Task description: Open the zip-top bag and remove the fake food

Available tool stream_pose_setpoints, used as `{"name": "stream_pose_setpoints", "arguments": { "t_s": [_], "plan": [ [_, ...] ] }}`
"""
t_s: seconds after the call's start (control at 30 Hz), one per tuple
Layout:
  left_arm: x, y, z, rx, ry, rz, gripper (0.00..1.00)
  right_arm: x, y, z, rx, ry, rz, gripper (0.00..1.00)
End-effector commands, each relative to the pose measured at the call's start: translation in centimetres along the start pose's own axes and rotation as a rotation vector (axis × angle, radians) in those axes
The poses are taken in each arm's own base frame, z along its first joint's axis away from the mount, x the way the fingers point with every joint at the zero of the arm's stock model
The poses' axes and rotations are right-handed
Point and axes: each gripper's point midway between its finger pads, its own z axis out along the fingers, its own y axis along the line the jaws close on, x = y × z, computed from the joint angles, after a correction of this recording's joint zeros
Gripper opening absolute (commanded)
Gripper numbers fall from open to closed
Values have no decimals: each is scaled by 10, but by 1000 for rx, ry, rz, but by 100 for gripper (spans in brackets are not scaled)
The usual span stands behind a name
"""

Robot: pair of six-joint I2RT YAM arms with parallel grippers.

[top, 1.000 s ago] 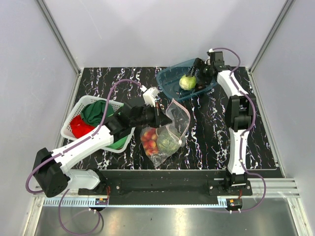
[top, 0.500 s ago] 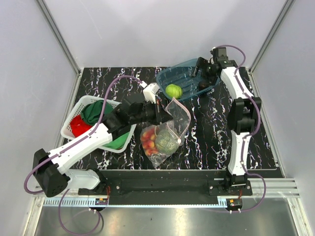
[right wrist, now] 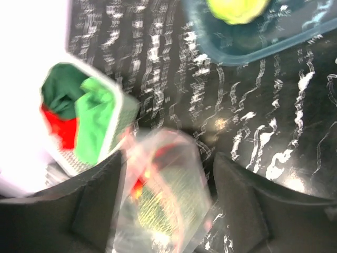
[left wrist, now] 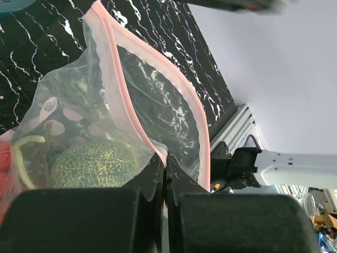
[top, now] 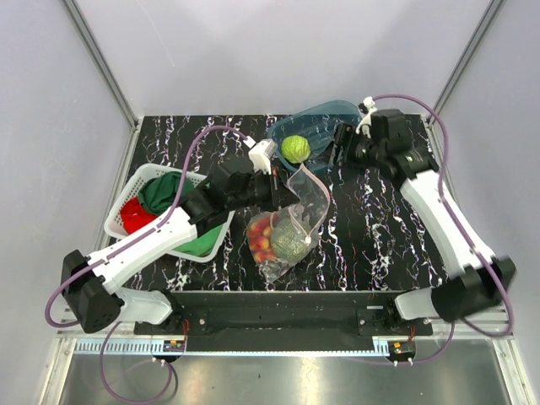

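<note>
vs 1.0 s ago: right gripper point(top: 336, 157) was over the blue tray point(top: 337, 109) right at the green ball point(top: 294, 148). now it has lifted and come toward the front, over the tray's near edge right of the ball, and the arm's elbow has swung out right. the ball has shifted from mid-tray to the tray's left part and sits there, apart from both grippers. left gripper point(top: 283, 198) is about where it was, nudged a bit right, and the zip-top bag point(top: 291, 226) went with it. white basket point(top: 126, 192) with green and red cloths point(top: 164, 196) is unchanged at the left of the table point(top: 371, 219).

top view: bag sits at the centre of the table, near of the tray, top edge lifted at the left gripper, with a melon point(top: 289, 240) and red pieces point(top: 261, 240) inside. can't read either jaw gap from here.

left wrist only: fingers point(left wrist: 152, 174) pinched tight on the pink zip strip point(left wrist: 118, 79) itself. bag mouth gapes open, melon right below the fingers.

right wrist only: blurred, but the two fingers stand wide apart with nothing between them. it looks down on the bag, with the basket left and the tray with the ball at the far edge.
</note>
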Motion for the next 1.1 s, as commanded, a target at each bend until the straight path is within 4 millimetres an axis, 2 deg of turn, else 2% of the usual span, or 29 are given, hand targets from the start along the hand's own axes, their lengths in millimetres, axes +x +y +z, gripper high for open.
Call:
{"name": "stream_pose_setpoints", "arguments": {
  "t_s": [0.0, 0.07, 0.17, 0.2, 0.23, 0.3, 0.43, 0.6, 0.77, 0.93, 1.07],
  "plan": [
    [-25, -22, 0, 35, -82, 28, 0, 15, 31, -47, -77, -71, -103, 69],
    [-24, -22, 1, 33, -79, 23, 0, 36, 48, -58, -153, -51, -148, 60],
    [-26, -25, 2, 33, -85, 23, 0, 62, 57, -56, -248, 10, -154, 48],
    [-27, -26, 3, 34, -88, 24, 0, 75, 57, -50, -281, 31, -157, 40],
    [-29, -28, 3, 38, -93, 25, 0, 81, 58, -46, -297, 46, -152, 38],
    [-29, -32, 4, 45, -90, 26, 0, 100, 58, -33, -332, 84, -155, 35],
    [-29, -37, 8, 50, -83, 28, 0, 123, 56, -9, -372, 148, -127, 33],
    [-29, -48, 14, 72, -71, 34, 0, 131, 51, 13, -403, 137, -124, 33],
    [-18, -54, 34, 80, -27, 41, 0, 130, 51, 29, -422, 134, -123, 38],
    [-15, -66, 50, 98, -4, 51, 0, 137, 37, 51, -385, 140, -105, 43],
    [-10, -70, 57, 105, 11, 54, 0, 130, 36, 62, -407, 68, -130, 46]
  ]
}}
